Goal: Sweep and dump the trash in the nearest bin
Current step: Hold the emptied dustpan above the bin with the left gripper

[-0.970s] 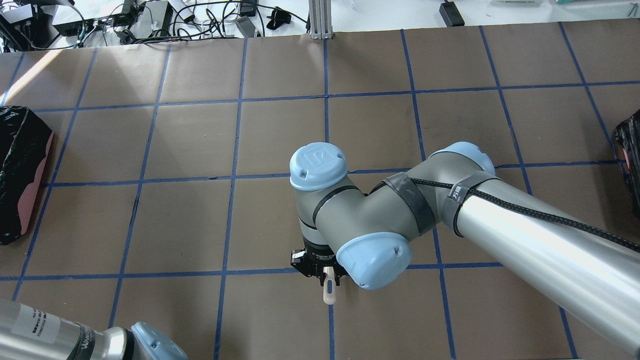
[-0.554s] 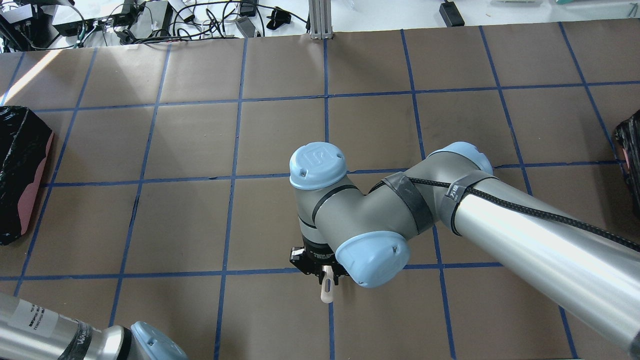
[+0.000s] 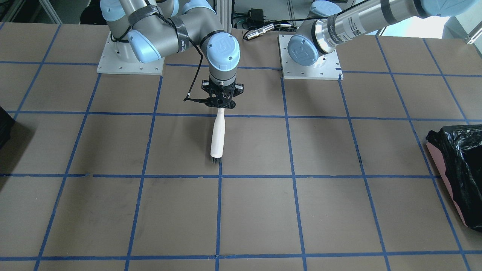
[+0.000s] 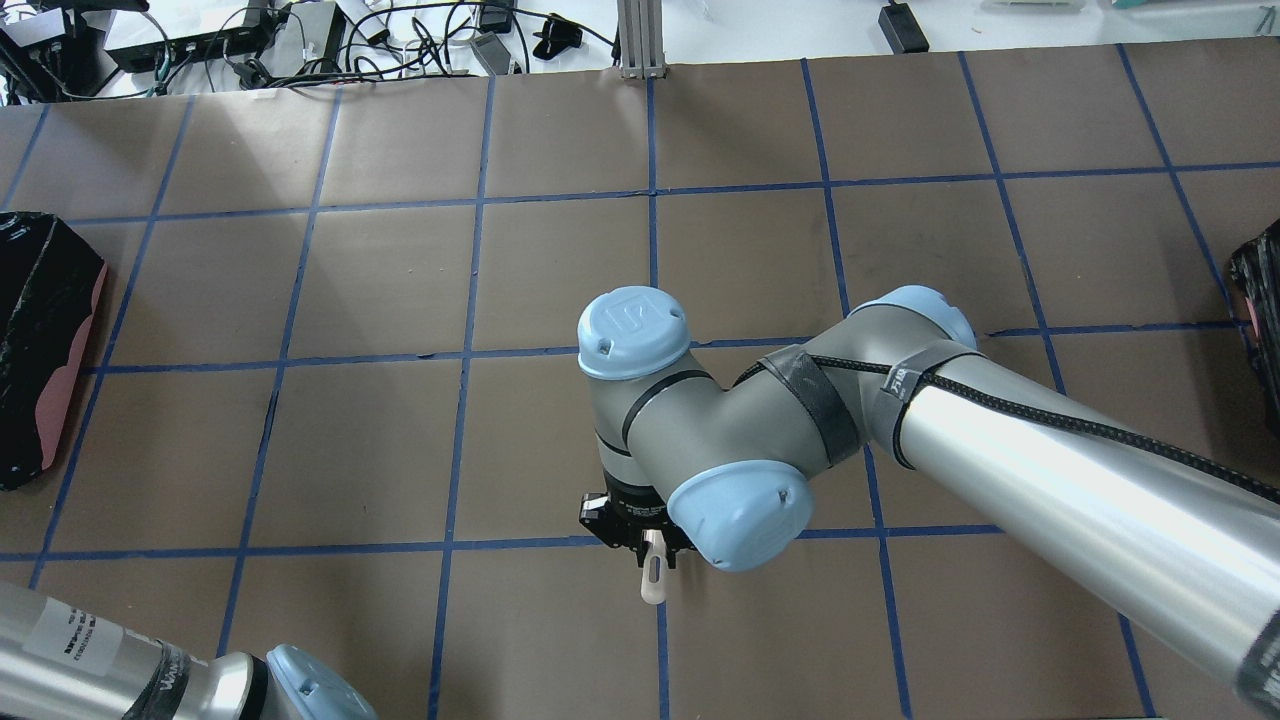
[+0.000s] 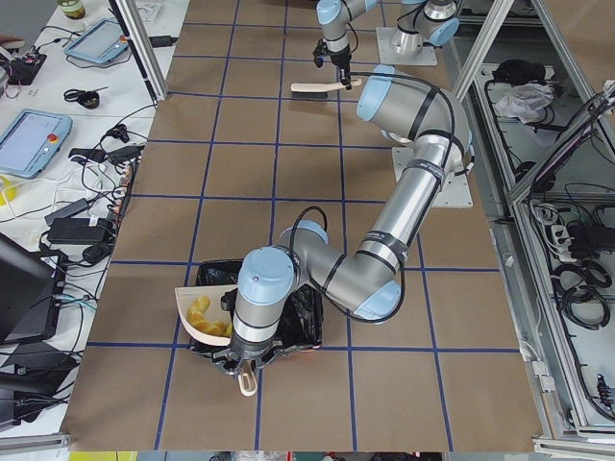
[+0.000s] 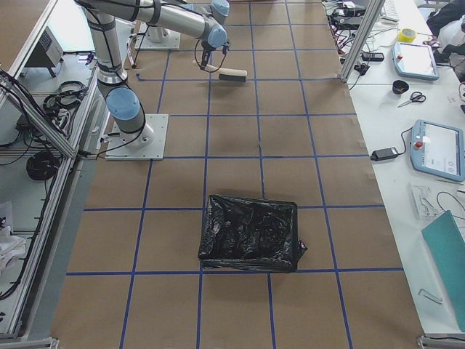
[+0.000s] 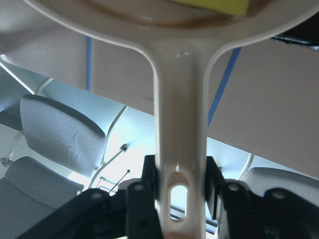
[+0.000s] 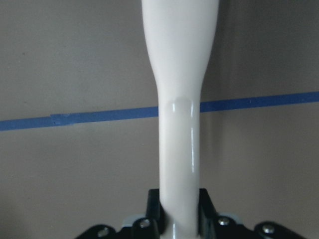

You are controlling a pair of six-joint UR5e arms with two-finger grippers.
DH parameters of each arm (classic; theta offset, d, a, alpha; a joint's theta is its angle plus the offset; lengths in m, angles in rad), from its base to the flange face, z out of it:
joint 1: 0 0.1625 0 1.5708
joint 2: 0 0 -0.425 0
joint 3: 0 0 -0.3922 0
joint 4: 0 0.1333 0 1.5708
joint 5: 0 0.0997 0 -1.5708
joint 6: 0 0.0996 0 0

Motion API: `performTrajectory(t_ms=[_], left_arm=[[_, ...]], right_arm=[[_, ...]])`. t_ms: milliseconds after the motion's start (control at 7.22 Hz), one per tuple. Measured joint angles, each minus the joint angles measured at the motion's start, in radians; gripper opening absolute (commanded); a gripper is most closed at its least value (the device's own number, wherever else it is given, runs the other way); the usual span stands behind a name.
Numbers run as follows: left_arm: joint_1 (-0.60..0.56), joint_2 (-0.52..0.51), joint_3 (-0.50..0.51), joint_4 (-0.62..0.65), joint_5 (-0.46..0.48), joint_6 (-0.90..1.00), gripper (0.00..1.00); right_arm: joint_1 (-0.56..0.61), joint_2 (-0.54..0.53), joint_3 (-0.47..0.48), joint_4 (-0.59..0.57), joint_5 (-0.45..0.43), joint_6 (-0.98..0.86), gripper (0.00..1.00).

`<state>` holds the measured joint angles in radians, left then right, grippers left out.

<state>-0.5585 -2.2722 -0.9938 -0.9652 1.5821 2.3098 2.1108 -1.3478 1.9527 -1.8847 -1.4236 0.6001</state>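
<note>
Exterior left: we see trash [image 5: 200,311] in dustpan [image 5: 189,327] at bin [image 5: 306,327]. Left wrist: we see left gripper [image 7: 180,179] clamped on dustpan handle. Right wrist: we see right gripper [image 8: 179,206] clamped on brush [image 8: 180,74] handle over table [image 8: 75,59].

In the overhead view, the right arm [image 4: 1000,470] has barely moved. The right hand [image 4: 651,548] and the white brush handle [image 4: 651,580] stayed almost in place. At the lower left, the left arm [image 4: 90,655] shifted slightly.
</note>
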Motion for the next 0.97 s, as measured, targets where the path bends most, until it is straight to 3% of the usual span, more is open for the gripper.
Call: performTrajectory(t_ms=[277, 416, 554, 693, 970], left_arm=[[-0.013, 0.012, -0.032, 0.086, 0.003, 0.027, 0.0], [-0.024, 0.012, -0.039, 0.124, 0.009, 0.061, 0.0], [-0.035, 0.013, -0.052, 0.163, 0.023, 0.099, 0.0], [-0.04, 0.018, -0.067, 0.194, 0.032, 0.124, 0.0], [-0.051, 0.032, -0.081, 0.26, 0.037, 0.189, 0.0]], right_arm=[[0.0, 0.007, 0.0, -0.007, -0.005, 0.0, 0.02], [0.0, 0.01, 0.0, -0.016, -0.007, 0.0, 0.19], [0.0, 0.011, 0.0, -0.021, -0.011, 0.0, 0.62], [0.0, 0.012, 0.0, -0.027, -0.013, 0.0, 0.68], [0.0, 0.019, 0.0, -0.045, -0.017, 0.0, 0.73]])
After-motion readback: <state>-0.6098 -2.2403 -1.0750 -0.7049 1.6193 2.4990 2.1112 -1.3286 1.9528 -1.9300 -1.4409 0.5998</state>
